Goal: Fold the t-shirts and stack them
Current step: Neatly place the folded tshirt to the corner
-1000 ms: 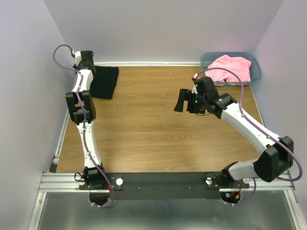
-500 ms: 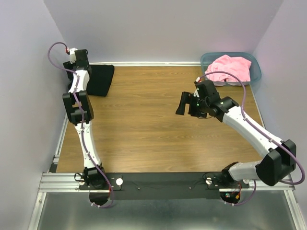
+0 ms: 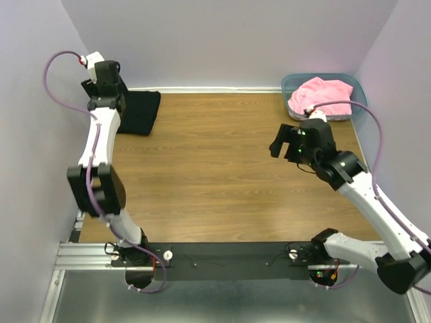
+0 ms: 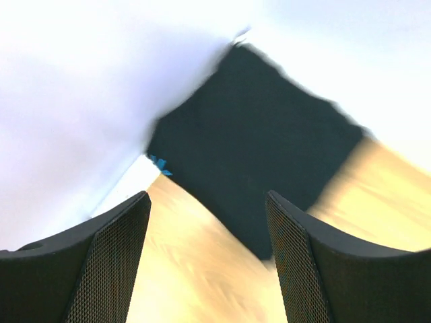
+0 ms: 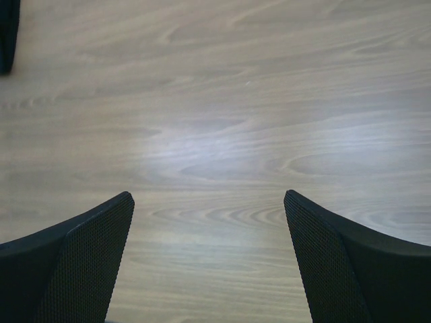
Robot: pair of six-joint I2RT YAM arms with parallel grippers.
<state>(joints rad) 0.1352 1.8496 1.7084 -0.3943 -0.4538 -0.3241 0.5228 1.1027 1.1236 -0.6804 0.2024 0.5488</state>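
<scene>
Altogether, one black t-shirt (image 3: 138,113) and one pink t-shirt (image 3: 323,95).

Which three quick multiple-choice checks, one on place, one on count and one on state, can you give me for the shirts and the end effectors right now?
1. Where is the pink t-shirt?
A) in the teal bin
B) spread on the bare tabletop
C) hanging off the table's near edge

2. How many t-shirts lie on the wooden table itself?
A) none
B) one
C) two

3. The left end effector is:
A) shut on cloth
B) open and empty
C) shut and empty

Answers:
1 A: the pink cloth is heaped inside the bin at the far right.
2 B: only the folded black t-shirt lies there, at the far left corner.
3 B: its fingers stand apart with nothing between them, above the black t-shirt.
</scene>
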